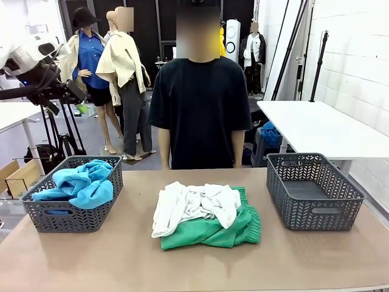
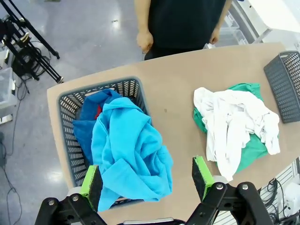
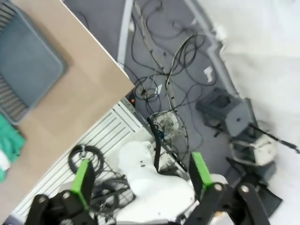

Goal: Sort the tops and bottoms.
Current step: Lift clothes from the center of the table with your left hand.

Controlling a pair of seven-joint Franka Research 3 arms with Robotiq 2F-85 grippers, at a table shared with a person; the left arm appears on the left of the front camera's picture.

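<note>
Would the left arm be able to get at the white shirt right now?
Probably yes: the open left gripper hangs above the basket, and the white shirt lies uncovered on the shorts nearby.

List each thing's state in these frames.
Bright blue fabric shirts: bunched in left grey plastic basket.
Bright green fabric shorts: on table, partly covered.
White fabric shirt: crumpled atop the shorts.
Right grey plastic basket: upright, bottom bare.
Left gripper: open, above blue shirts.
Right gripper: open, holding nothing.
</note>
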